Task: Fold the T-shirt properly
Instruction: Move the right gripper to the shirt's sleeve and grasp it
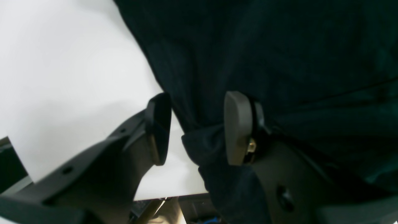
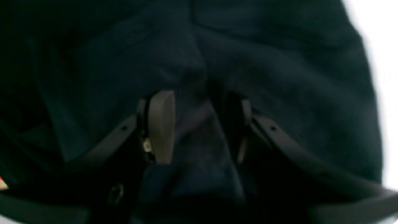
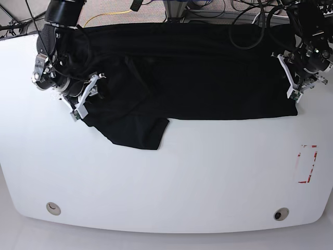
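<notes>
The black T-shirt lies spread along the far part of the white table, with a sleeve flap hanging toward the front at the left. At its right hem, my left gripper stands open. In the left wrist view the hem of the T-shirt lies between the fingers of this gripper, against one pad, with bare table beside the other. My right gripper is above the left end. Close up, its jaws stand apart over a ridge of the T-shirt.
A red-and-white marking lies on the table at the front right. Two round fittings sit near the front edge. Cables run behind the table's far edge.
</notes>
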`<action>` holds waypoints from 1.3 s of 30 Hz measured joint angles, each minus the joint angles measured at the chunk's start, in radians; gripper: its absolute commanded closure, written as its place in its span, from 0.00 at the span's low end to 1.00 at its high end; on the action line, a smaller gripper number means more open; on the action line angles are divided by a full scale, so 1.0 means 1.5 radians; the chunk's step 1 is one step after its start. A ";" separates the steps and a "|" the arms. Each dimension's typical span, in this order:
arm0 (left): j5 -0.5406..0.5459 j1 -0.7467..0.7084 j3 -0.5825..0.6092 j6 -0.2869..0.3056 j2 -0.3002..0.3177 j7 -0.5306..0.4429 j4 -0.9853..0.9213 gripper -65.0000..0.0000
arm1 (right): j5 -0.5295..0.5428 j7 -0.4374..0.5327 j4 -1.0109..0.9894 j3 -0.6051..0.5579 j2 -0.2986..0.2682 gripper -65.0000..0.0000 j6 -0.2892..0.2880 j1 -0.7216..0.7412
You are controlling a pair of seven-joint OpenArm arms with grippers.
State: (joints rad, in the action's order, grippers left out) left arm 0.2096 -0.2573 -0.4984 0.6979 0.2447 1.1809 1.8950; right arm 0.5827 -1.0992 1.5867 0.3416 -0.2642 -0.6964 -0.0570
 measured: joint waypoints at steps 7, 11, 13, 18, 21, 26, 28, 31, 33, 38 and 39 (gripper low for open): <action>-0.002 0.000 -0.001 0.000 0.000 0.000 0.000 0.60 | -0.001 0.016 -0.029 -0.037 0.001 0.60 0.000 0.014; -0.002 0.000 -0.001 0.000 0.000 0.001 -0.001 0.60 | -0.002 0.045 -0.048 -0.069 -0.001 0.61 0.000 0.014; -0.002 0.000 -0.001 0.000 0.000 0.000 -0.001 0.60 | 0.000 0.056 -0.060 -0.078 0.003 0.67 0.000 0.014; -0.002 0.000 -0.001 0.000 0.000 0.001 -0.001 0.60 | 0.004 0.078 -0.083 -0.078 -0.001 0.97 0.000 0.015; -0.002 0.000 -0.001 0.000 0.000 0.000 -0.001 0.60 | 0.000 0.072 -0.080 -0.078 -0.001 1.00 0.000 0.015; -0.003 0.000 0.002 0.000 0.001 0.000 -0.002 0.60 | -0.001 0.063 -0.018 -0.077 0.000 1.00 0.000 0.006; -0.003 0.000 0.002 0.000 0.000 0.001 -0.003 0.60 | 0.001 0.064 0.005 -0.076 0.001 1.00 0.000 0.007; -0.003 0.000 0.003 0.000 0.000 0.000 -0.003 0.60 | 0.001 0.064 0.024 -0.075 -0.001 1.00 0.000 0.008; -0.003 0.000 0.003 0.000 0.000 0.000 -0.003 0.60 | 0.000 0.064 0.027 -0.075 -0.001 1.00 0.000 0.009; -0.003 0.000 0.003 0.000 0.000 0.000 -0.003 0.60 | 0.001 0.064 0.019 -0.075 0.000 1.00 0.000 0.032; -0.003 0.000 0.003 0.000 0.000 0.000 -0.003 0.60 | 0.001 0.068 0.012 -0.075 0.000 1.00 0.000 0.038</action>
State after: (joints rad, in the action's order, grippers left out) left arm 0.2058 -0.2577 -0.4946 0.6975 0.2447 1.1812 1.8904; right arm 0.5835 -0.9974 1.6054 0.2287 -0.2638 -0.6964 -0.0002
